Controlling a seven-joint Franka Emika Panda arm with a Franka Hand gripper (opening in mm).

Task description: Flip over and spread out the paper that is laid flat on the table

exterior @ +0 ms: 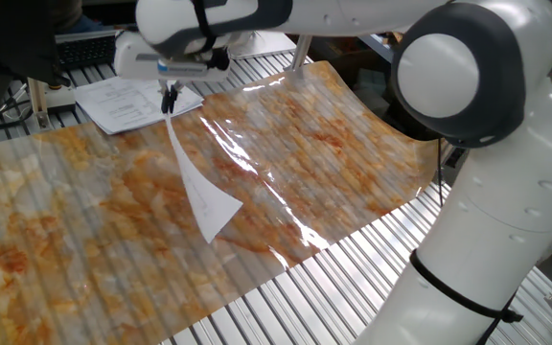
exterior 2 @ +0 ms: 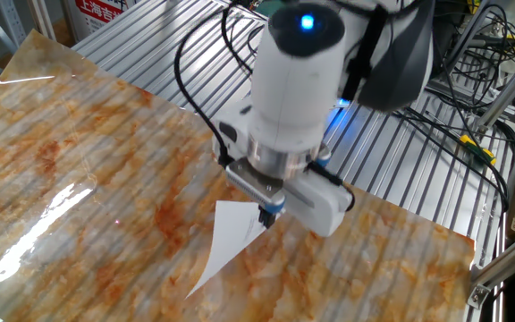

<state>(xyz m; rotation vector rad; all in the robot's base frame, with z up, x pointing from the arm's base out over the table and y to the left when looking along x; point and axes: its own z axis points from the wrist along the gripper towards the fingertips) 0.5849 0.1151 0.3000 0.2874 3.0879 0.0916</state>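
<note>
The paper (exterior: pixel 197 187) is a thin white sheet hanging by one corner from my gripper (exterior: pixel 170 101), which is shut on it above the far part of the table (exterior: pixel 333 144). The sheet slopes down, and its lower corner rests on the orange-and-grey marbled cover. In the other fixed view the paper (exterior 2: pixel 226 240) hangs below the gripper (exterior 2: pixel 265 217), and faint grey marks show on its face. Part of the sheet is hidden behind the gripper body.
A thicker stack of printed papers (exterior: pixel 127 101) lies on the bare metal slats just beyond the gripper. The arm's large white body (exterior: pixel 506 192) stands at the right. Cables (exterior 2: pixel 472 89) and frames lie beyond the table's far side.
</note>
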